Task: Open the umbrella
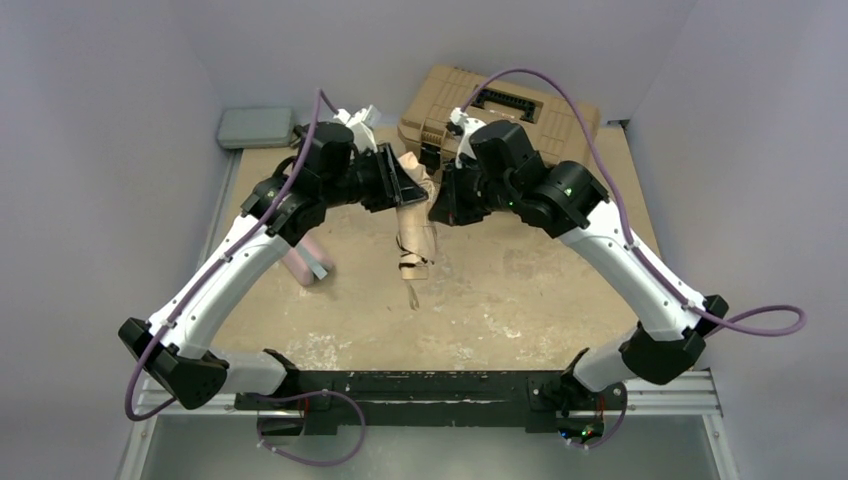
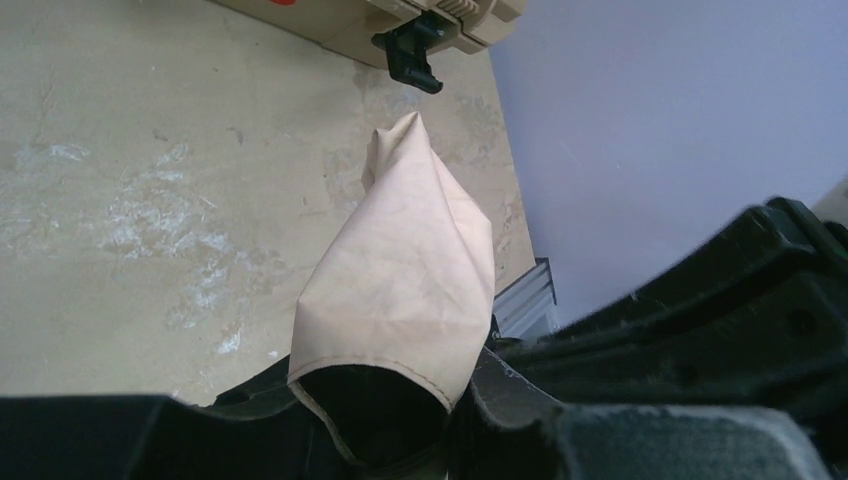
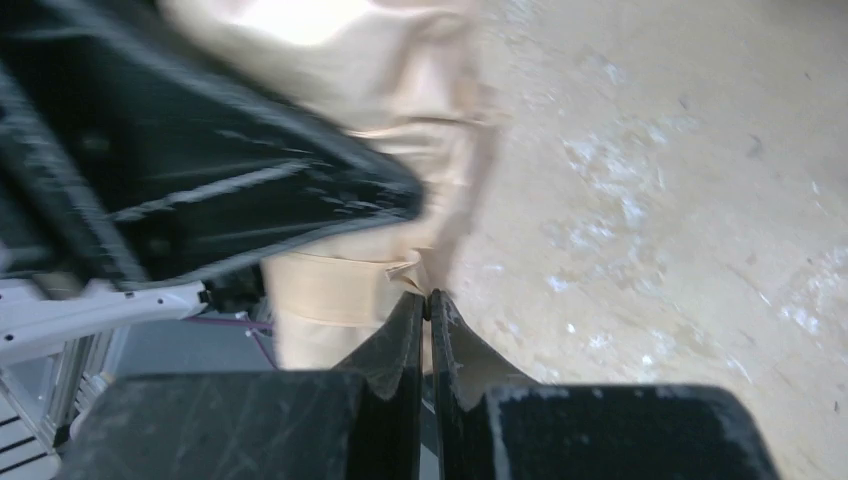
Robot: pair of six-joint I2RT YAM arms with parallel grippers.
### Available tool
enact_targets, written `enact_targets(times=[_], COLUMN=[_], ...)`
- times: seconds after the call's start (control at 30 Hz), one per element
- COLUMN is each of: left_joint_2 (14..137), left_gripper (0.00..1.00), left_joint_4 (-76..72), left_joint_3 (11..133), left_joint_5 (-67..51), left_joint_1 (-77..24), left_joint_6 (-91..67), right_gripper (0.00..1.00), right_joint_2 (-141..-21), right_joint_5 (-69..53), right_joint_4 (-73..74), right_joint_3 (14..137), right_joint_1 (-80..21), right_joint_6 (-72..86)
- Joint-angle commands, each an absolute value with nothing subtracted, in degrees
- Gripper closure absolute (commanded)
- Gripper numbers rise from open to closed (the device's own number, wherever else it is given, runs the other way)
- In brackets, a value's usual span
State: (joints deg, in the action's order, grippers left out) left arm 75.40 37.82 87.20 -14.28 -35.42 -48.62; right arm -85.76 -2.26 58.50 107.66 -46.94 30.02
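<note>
Left pincer (image 2: 380,400) is clamped on the compact folding umbrella of beige-tan fabric (image 2: 400,280), a bunched fold of cloth filling the gap between its black fingers. Facing it, the right pincer (image 3: 427,300) has its fingers pressed flat together, the tips at the edge of the same cloth; whether any fabric is nipped between them cannot be told. From above, the umbrella is closed and sits between the two wrists over the middle of the scuffed beige table (image 1: 520,290), the end with its thin strap pointing toward the arm bases. Behind the wrists, at the far edge, stands the tan hard plastic toolbox (image 1: 500,110). Beside the left arm lies the pink oblong pouch with a grey strip (image 1: 308,262).
</note>
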Motion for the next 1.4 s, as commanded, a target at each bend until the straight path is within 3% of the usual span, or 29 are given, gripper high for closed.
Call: enact_targets(times=[0.0,0.3,0.5,0.53,0.6,0.67,0.77,0.9,1.37], left_joint_2=[69.72,69.42,69.01,69.04,69.29,69.78,70.84,72.15,76.61], left_gripper=[1.00,1.00,1.00,1.00,1.00,1.00,1.00,1.00,1.00], left_joint_4=[30.08,29.36,33.30,33.52,34.09,34.88,36.68,38.89,39.19], left_joint_3=[91.01,91.76,92.24,92.20,92.39,92.86,94.15,95.25,98.33], left_joint_5=[-25.71,-28.96,-20.46,-19.46,-17.79,-16.11,-13.56,-9.61,-9.05], left_joint_1=[-35.86,-35.85,-35.86,-35.86,-35.79,-35.92,-35.94,-35.87,-35.93], left_joint_6=[-46.88,-46.61,-46.28,-46.39,-46.81,-47.14,-47.86,-49.28,-50.95], right_gripper=[1.00,1.00,1.00,0.94,0.62,0.40,0.25,0.21,0.24], right_joint_2=[-83.26,-80.26,-80.39,-80.35,-80.20,-80.17,-80.03,-80.51,-88.42], right_joint_5=[3.68,1.27,-1.84,-3.12,-4.84,-6.29,-6.78,-8.73,-4.15], right_joint_4=[62.11,59.95,61.84,62.07,62.61,63.01,63.50,63.01,66.66], right_joint_3=[99.78,91.39,100.05,101.81,105.00,107.71,111.12,113.21,122.15], right_joint_1=[-39.35,-37.54,-37.60,-37.55,-37.61,-37.60,-37.60,-37.77,-42.68], right_joint_6=[27.99,27.62,25.85,25.54,25.63,26.46,27.91,30.14,28.53])
